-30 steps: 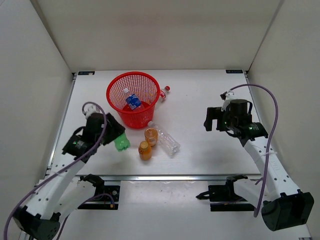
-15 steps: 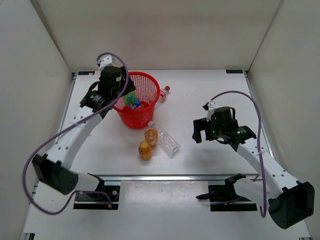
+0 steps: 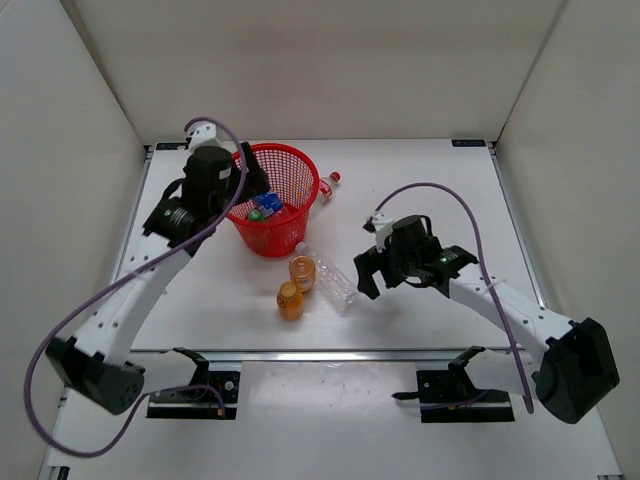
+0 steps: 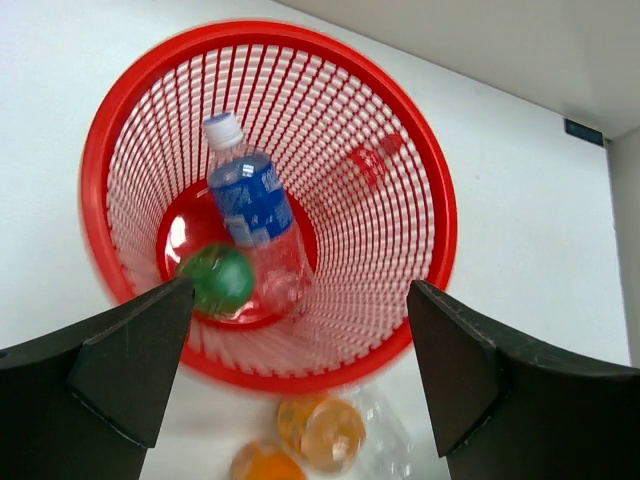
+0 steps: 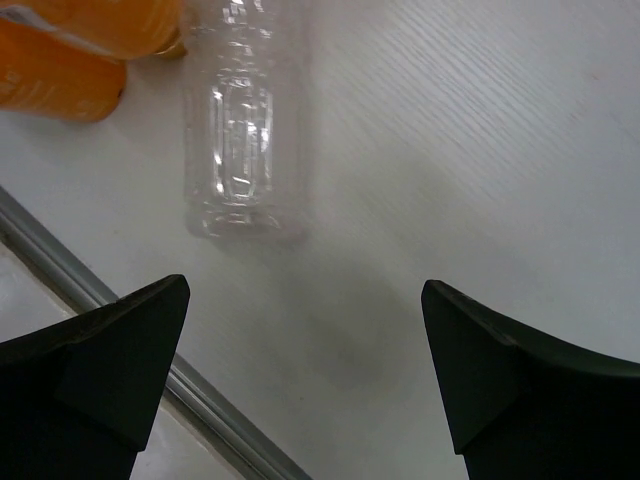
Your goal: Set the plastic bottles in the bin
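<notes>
The bin (image 3: 300,178) is a round red mesh basket at the back left of the table. Inside it lie a blue-labelled clear bottle (image 4: 250,200) and a green bottle (image 4: 218,280). My left gripper (image 3: 250,190) hangs open over the bin's near-left rim (image 4: 440,200), holding nothing. Two stubby orange bottles (image 3: 302,272) (image 3: 290,300) stand in front of the bin. A plain clear bottle (image 3: 332,278) lies beside them. My right gripper (image 3: 368,275) is open, just right of that clear bottle (image 5: 245,130). A red-capped bottle (image 3: 328,184) lies to the right of the bin.
White walls close in the table on the left, back and right. A metal rail (image 5: 120,330) runs along the table's near edge, close to the right gripper and the orange bottles (image 5: 60,75).
My left gripper carried the green bottle from the table up over the bin and opened; the bottle now lies in the bin. My right arm swung left toward the clear bottle.
</notes>
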`<state>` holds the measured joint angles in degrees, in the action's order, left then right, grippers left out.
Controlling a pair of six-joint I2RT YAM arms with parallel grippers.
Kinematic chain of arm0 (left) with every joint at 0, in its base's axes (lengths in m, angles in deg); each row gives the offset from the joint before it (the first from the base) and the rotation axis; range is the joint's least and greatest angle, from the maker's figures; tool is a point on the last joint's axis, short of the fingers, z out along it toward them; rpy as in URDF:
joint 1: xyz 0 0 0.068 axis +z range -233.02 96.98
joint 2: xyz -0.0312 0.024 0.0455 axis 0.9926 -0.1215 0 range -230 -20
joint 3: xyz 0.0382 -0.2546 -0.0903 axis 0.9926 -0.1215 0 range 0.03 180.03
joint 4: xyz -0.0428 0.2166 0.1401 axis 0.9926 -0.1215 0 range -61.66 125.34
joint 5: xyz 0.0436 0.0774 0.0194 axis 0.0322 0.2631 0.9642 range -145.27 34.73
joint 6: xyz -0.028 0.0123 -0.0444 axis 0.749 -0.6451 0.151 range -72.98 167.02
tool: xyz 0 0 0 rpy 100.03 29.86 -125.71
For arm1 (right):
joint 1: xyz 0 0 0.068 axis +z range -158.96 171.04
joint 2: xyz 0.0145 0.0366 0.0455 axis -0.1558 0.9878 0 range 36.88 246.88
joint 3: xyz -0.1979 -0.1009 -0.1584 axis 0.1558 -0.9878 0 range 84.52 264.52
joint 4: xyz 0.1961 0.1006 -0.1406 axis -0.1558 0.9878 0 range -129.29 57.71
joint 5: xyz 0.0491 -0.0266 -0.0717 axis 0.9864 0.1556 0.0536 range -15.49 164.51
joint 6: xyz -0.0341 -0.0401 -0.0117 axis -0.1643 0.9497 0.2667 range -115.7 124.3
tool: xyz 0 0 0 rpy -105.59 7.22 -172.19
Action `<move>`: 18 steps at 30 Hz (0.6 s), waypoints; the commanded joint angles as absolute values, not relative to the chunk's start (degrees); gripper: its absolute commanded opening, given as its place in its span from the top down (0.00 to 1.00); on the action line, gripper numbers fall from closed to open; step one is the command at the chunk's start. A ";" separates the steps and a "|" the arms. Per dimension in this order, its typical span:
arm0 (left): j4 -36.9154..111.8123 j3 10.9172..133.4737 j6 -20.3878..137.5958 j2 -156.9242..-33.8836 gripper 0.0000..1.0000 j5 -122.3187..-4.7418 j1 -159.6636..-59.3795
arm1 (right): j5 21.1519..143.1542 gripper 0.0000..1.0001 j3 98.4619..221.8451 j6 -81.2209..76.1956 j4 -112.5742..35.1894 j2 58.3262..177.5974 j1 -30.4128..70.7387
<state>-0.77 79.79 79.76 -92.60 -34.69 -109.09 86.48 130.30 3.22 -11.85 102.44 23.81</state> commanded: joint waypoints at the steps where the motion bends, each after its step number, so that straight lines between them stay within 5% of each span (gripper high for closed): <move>1: -8.66 75.90 79.54 -83.82 0.01 -37.59 -109.39 | 91.11 0.00 133.82 8.86 -18.09 105.86 26.89; 11: -21.25 44.87 90.79 -58.86 0.01 -49.38 -110.01 | 93.58 0.01 136.90 13.44 -26.36 119.05 31.11; 18: -24.25 44.41 93.96 -53.40 0.01 -48.50 -109.92 | 95.78 0.07 137.17 10.72 -32.33 126.61 30.76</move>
<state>-23.40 42.61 91.84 -54.41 -47.46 -110.14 93.76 135.48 11.44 -26.27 125.78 30.80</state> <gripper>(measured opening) 0.986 0.935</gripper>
